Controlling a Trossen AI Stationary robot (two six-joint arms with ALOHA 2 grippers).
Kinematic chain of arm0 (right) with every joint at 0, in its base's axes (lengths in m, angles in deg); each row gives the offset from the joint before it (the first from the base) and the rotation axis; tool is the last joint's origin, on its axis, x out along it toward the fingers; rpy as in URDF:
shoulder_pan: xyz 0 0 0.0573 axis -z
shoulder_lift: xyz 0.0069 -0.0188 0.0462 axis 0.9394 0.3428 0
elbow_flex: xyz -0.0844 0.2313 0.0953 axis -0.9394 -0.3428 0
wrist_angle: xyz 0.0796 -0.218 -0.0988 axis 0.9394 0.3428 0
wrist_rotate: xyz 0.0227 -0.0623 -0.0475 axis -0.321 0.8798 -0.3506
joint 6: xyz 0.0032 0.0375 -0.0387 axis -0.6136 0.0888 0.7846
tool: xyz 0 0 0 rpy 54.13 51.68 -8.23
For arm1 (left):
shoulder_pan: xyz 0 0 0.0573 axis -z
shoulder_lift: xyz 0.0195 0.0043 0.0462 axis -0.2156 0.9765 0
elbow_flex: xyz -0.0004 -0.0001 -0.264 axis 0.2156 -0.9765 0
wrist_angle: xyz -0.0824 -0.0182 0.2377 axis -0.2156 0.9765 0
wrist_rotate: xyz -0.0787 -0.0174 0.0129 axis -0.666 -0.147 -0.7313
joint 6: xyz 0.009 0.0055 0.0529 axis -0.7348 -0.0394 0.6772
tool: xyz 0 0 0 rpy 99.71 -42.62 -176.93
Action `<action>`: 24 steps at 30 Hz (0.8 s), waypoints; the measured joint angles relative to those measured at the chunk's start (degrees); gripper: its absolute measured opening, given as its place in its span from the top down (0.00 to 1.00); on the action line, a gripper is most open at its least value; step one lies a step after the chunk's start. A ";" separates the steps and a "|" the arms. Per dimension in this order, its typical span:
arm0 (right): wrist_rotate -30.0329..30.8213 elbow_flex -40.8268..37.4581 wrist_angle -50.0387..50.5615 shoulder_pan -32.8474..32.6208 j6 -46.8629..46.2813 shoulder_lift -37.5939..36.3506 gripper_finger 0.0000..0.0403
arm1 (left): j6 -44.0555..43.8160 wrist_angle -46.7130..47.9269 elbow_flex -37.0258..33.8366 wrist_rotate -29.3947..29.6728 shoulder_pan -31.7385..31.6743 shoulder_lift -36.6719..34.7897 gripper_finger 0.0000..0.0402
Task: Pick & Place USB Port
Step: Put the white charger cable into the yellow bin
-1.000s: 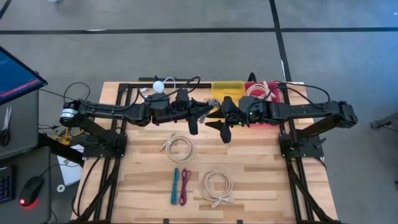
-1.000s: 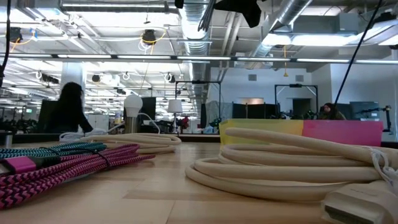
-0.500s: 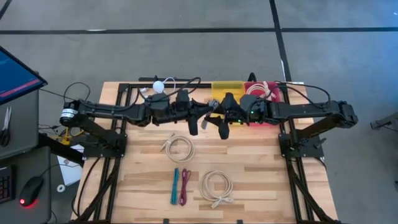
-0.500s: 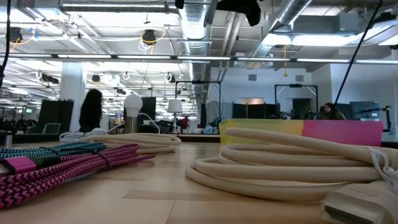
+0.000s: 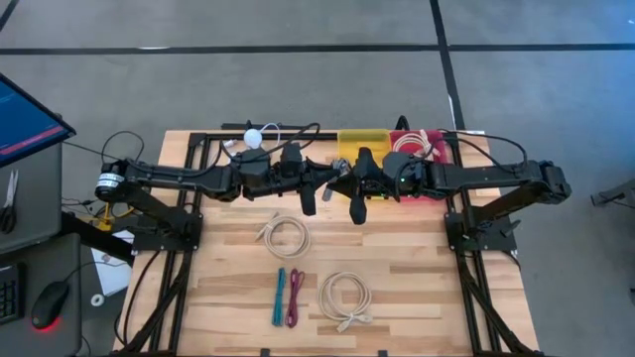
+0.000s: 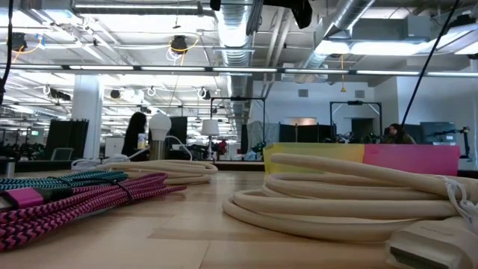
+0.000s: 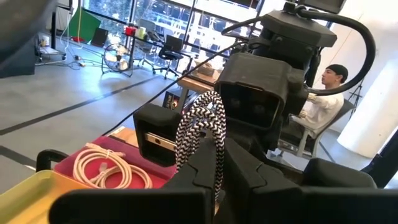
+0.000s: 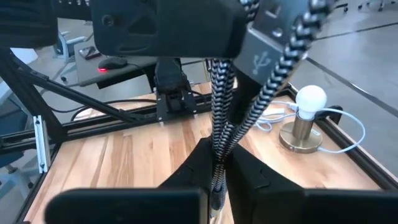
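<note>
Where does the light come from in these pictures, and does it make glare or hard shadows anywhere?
Low view: ceiling strip lights glare behind; the cream cable in front is evenly lit. Left wrist view: bright windows leave the dark fingers nearly silhouettes, the braided cable standing out. High view: only soft shadows on the table.

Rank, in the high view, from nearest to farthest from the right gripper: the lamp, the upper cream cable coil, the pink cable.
From the right gripper:
1. Upper cream cable coil, table middle.
2. Lamp, far edge, left side.
3. Pink cable, near the front edge.
</note>
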 joint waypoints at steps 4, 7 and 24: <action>0.00 0.00 -0.01 0.02 0.05 0.00 0.95 | -0.02 -0.01 0.00 -0.04 0.00 0.00 0.95; -0.07 0.00 -0.02 0.02 0.60 0.00 0.98 | -0.82 -0.01 0.00 0.06 0.00 0.00 0.90; 0.28 -0.17 5.11 0.65 1.23 -1.79 0.98 | -1.29 9.70 -0.07 0.86 -0.02 -6.03 0.73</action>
